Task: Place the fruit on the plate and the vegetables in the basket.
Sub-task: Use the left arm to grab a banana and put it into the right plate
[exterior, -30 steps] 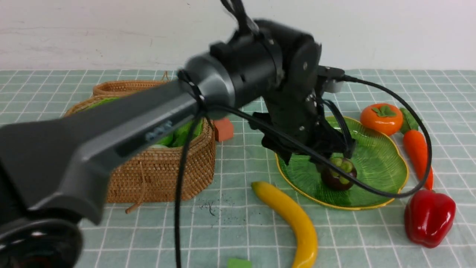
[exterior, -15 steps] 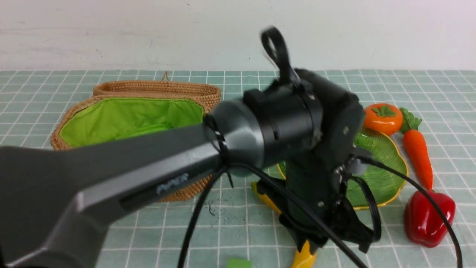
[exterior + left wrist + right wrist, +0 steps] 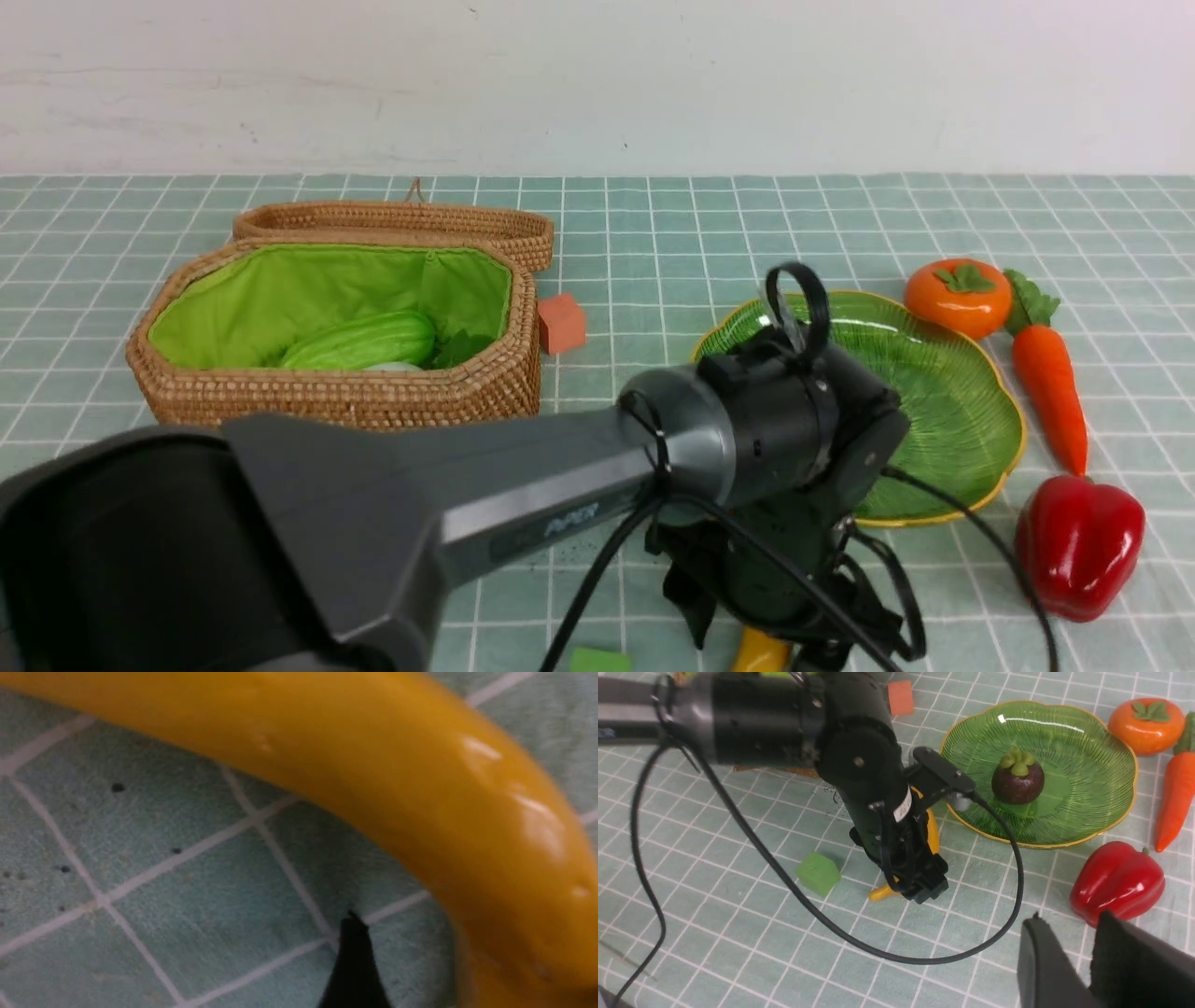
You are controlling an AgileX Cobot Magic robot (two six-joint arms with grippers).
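The yellow banana [image 3: 373,765] lies on the checked cloth near the front, and only its tip [image 3: 758,655] shows under my left arm in the front view. My left gripper [image 3: 920,884] is down over it, open. One black finger [image 3: 352,961] stands apart from the banana and the other is hidden. The purple mangosteen [image 3: 1017,781] sits on the green plate [image 3: 943,392]. The persimmon [image 3: 959,297], carrot [image 3: 1050,383] and red pepper [image 3: 1078,546] lie to the plate's right. The basket [image 3: 336,401] holds the green gourd [image 3: 359,341]. My right gripper [image 3: 1069,919] hovers near the pepper, slightly open and empty.
An orange-red cube [image 3: 561,323] sits between basket and plate. A green cube [image 3: 818,873] lies beside the banana on the near side. My left arm's black cable [image 3: 924,956] loops over the cloth. The basket's lid [image 3: 392,222] lies open behind it.
My left arm has left the mangosteen on the plate, swung toward the table's near edge and dropped low over the banana.
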